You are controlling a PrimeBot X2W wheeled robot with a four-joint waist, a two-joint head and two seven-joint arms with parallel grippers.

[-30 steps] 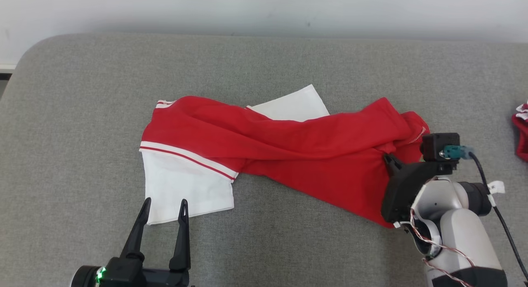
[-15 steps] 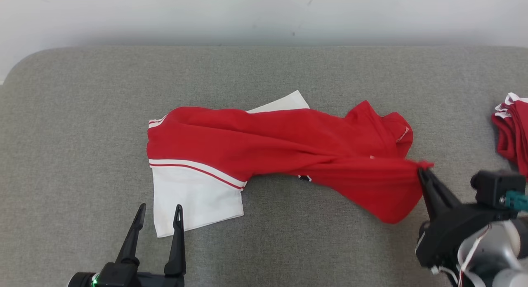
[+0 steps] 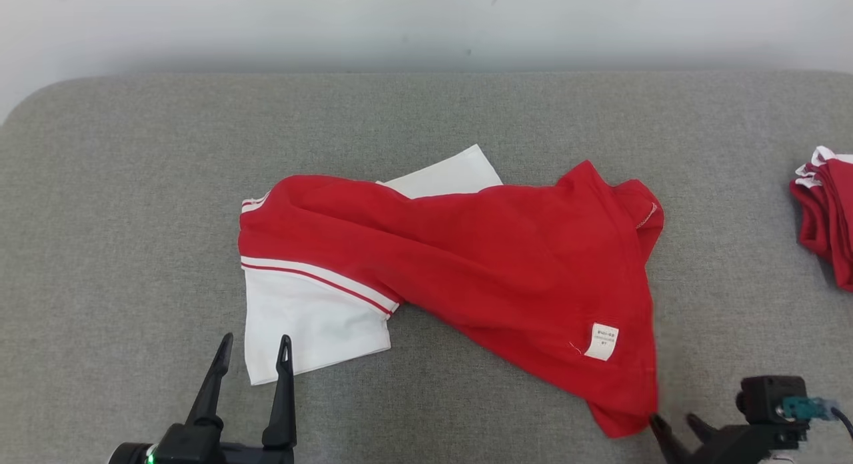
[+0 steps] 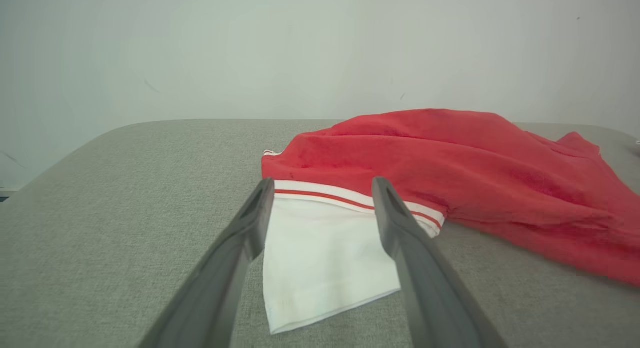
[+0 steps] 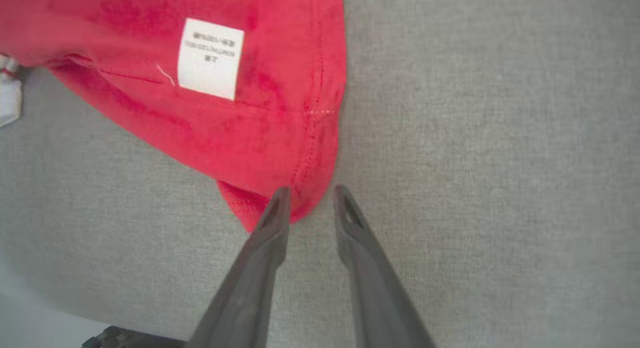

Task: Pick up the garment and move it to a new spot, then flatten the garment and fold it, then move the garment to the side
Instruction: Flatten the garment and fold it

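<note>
The red and white garment (image 3: 466, 251) lies crumpled in the middle of the grey counter (image 3: 120, 184), with its white label (image 3: 602, 341) facing up. The right gripper (image 3: 672, 421) has its jaws parted and grasps nothing; the tips are at the garment's near corner. The left gripper (image 3: 256, 339) has its jaws wide apart and empty, just beside the garment's white part (image 3: 313, 324).

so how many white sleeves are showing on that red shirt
2. The near sleeve lies flat at the left end of the shirt, just ahead of the left gripper. The far sleeve pokes out from under the red body, partly covered.
</note>
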